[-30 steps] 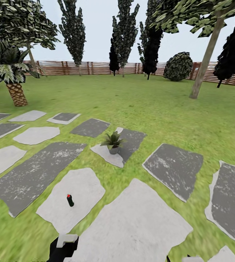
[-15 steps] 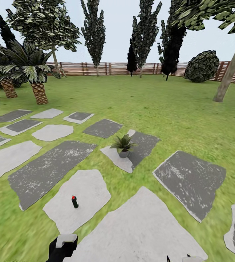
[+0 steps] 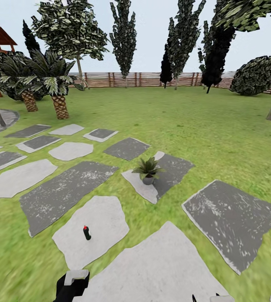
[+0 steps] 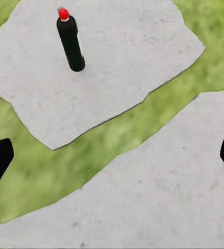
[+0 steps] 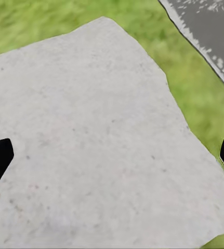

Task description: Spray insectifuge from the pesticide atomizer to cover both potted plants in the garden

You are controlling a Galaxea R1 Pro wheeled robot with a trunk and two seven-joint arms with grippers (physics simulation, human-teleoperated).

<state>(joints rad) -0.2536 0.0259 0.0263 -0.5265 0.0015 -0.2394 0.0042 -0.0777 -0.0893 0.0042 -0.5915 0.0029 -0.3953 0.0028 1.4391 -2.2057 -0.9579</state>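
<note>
The pesticide atomizer [image 3: 86, 233] stands upright on a pale stepping stone [image 3: 97, 243] in the lawn, black body, red cap, a thin pale strip down its side; no writing is readable on it. One potted plant [image 3: 148, 170] sits farther off where a white and a grey stone meet. The left end effector [image 4: 112, 155] hangs open above grass and stone, near the atomizer without touching it. The right end effector [image 5: 112, 155] is open over another pale slab [image 5: 91, 145].

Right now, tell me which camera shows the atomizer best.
The left wrist view: the atomizer stands large and upright on a pale stepping stone, red cap clear. The head view shows it small and far off.
</note>
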